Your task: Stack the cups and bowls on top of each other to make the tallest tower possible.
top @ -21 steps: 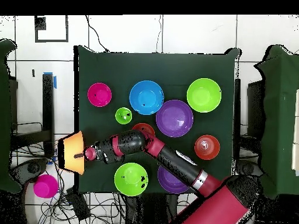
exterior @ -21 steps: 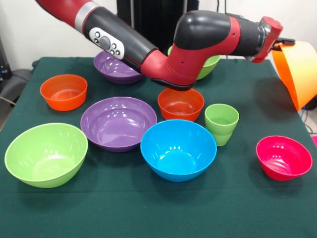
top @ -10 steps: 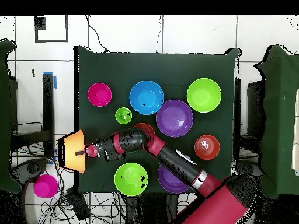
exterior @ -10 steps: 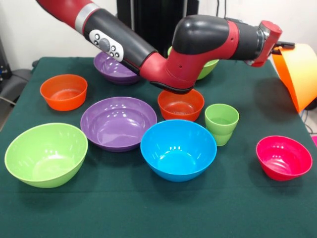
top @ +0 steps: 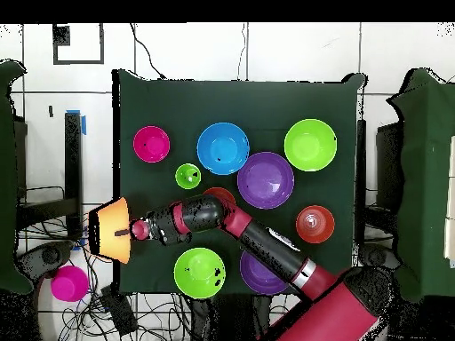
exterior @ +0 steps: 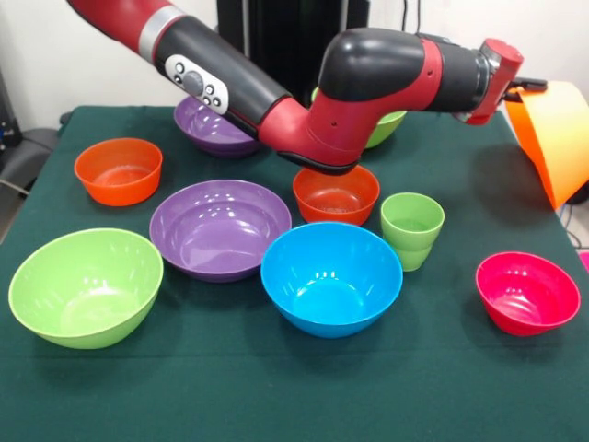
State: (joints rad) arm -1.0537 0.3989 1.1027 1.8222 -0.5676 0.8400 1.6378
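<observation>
My gripper (exterior: pixel 527 86) is shut on the rim of the largest orange-yellow bowl (exterior: pixel 555 136), which hangs tilted in the air past the table's right edge; overhead, the gripper (top: pixel 127 233) and that bowl (top: pixel 108 231) sit at the table's left side. A light-green cup (exterior: pixel 411 228) stands upright between the blue bowl (exterior: pixel 331 276) and the pink-red bowl (exterior: pixel 527 292). Also on the cloth are a wide purple bowl (exterior: pixel 221 226), a green bowl (exterior: pixel 85 285) and two orange-red bowls (exterior: pixel 118 170) (exterior: pixel 336 193). Behind my arm, a second purple bowl (exterior: pixel 216 124) and a second green bowl (exterior: pixel 388 124) are partly hidden.
The dark green table cloth (exterior: pixel 276 387) has bare room along its front edge. My arm's elbow (exterior: pixel 331 120) hovers low over the middle orange-red bowl. Overhead, a magenta round object (top: pixel 68 282) lies on the floor beside the table among cables.
The arm's wrist has stayed at about the same height and the held orange-yellow bowl has shifted a touch outward. The bowls and cup on the table have not moved.
</observation>
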